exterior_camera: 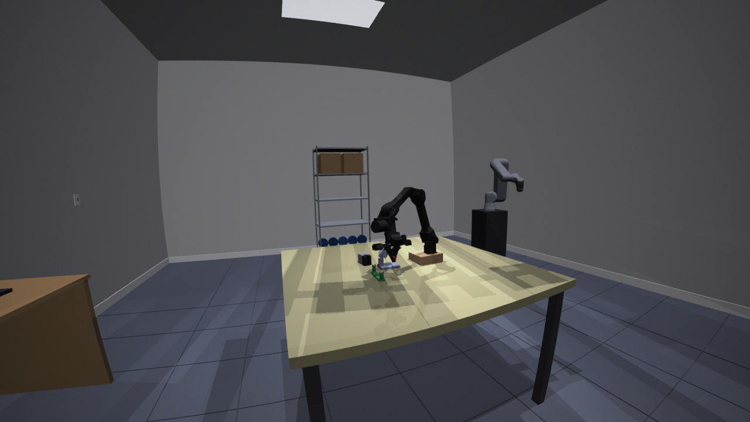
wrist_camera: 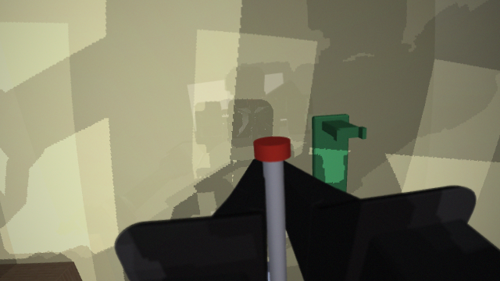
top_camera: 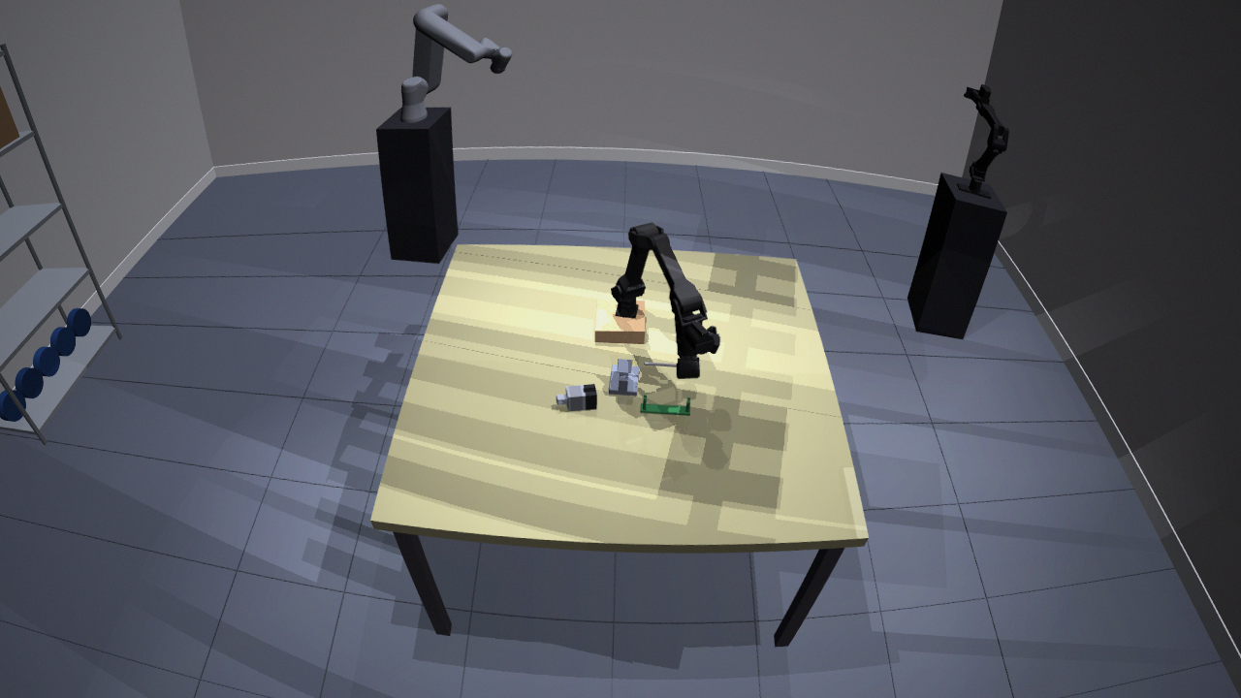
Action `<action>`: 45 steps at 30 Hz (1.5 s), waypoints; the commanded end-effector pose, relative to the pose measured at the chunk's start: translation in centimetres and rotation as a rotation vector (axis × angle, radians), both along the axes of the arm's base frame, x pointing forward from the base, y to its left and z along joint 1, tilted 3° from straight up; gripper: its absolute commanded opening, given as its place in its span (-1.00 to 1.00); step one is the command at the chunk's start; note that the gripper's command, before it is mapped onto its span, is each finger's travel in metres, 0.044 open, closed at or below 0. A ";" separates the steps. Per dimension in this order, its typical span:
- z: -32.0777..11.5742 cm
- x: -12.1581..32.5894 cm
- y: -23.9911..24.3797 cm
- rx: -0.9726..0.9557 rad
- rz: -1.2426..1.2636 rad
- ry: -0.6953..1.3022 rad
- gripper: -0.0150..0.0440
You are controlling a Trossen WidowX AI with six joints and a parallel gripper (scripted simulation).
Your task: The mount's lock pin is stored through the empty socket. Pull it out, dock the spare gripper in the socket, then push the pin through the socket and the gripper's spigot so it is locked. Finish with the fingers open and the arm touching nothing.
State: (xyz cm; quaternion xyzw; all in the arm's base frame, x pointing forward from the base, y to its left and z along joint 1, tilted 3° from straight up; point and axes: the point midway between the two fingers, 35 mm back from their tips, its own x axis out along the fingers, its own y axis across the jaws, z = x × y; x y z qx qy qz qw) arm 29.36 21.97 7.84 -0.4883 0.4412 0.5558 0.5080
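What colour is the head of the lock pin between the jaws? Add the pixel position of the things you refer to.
Red; the pin's head [wrist_camera: 272, 149] shows best in the wrist view.

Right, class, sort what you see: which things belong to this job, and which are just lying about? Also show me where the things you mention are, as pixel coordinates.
Part of the job:
- lock pin [top_camera: 661, 364] [wrist_camera: 275, 218], red-headed, in the gripper [top_camera: 677, 365] [wrist_camera: 265, 165]
- grey mount [top_camera: 622, 379] [exterior_camera: 389, 266]
- spare gripper [top_camera: 578, 398] [exterior_camera: 364, 259]

Not named in the job:
- green bracket [top_camera: 666, 408] [exterior_camera: 377, 276] [wrist_camera: 330, 156], perhaps a pin rest
- blue discs [top_camera: 46, 361] [exterior_camera: 343, 241]
- cardboard boxes [exterior_camera: 330, 163]
- pale grey arm [top_camera: 449, 34] [exterior_camera: 500, 180]
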 end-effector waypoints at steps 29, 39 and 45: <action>0.6 5.8 5.0 0.005 0.000 -0.006 -0.49; -0.9 6.0 5.0 0.006 0.001 -0.007 -0.49; -1.8 6.1 5.0 0.006 0.002 -0.007 -0.49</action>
